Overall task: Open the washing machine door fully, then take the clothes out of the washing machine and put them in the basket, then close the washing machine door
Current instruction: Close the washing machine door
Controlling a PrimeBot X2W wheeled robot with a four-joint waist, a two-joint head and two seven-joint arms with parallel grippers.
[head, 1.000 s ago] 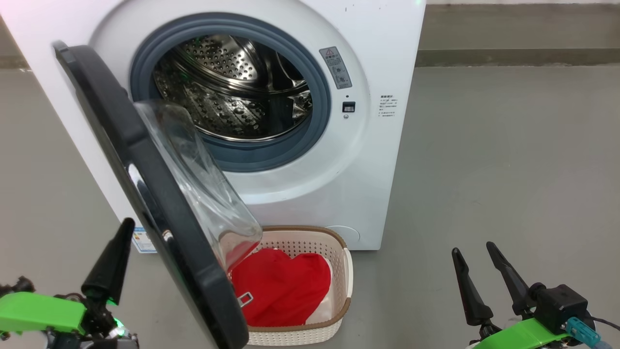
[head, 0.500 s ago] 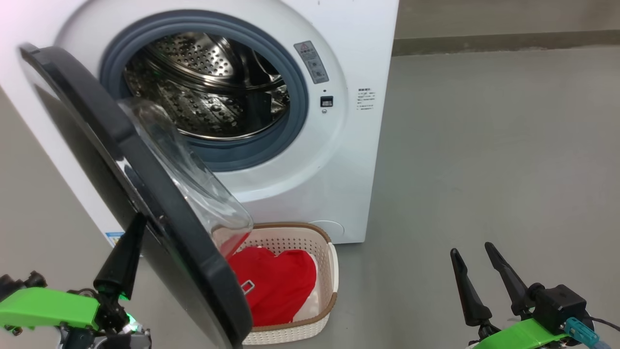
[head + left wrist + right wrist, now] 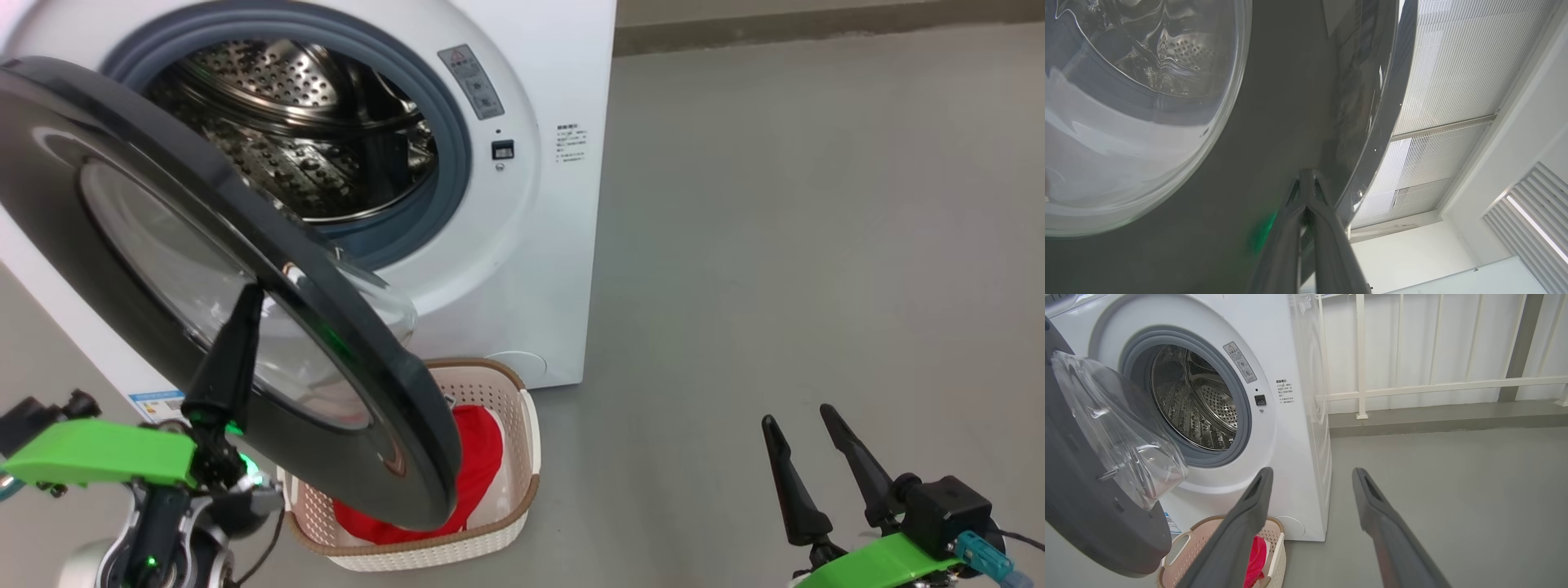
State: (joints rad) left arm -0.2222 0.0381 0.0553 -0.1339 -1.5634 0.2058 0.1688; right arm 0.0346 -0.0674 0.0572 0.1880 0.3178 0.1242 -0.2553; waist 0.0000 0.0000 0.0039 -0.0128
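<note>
Clothes (image 3: 478, 457) lie in the basket (image 3: 526, 482), drum (image 3: 286, 155) empty; we judge only closing remains. Our left tool (image 3: 247, 298), pressed together, meets the door (image 3: 384, 384); right tool (image 3: 797, 415) spread.

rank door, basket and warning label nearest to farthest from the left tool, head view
1. washing machine door: left tool tip at its outer face.
2. basket: on the floor, lower right.
3. warning label: upper right, on the washing machine.

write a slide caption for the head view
Shut left hand at the half-open washing machine door; red clothes lie in the basket.
</note>
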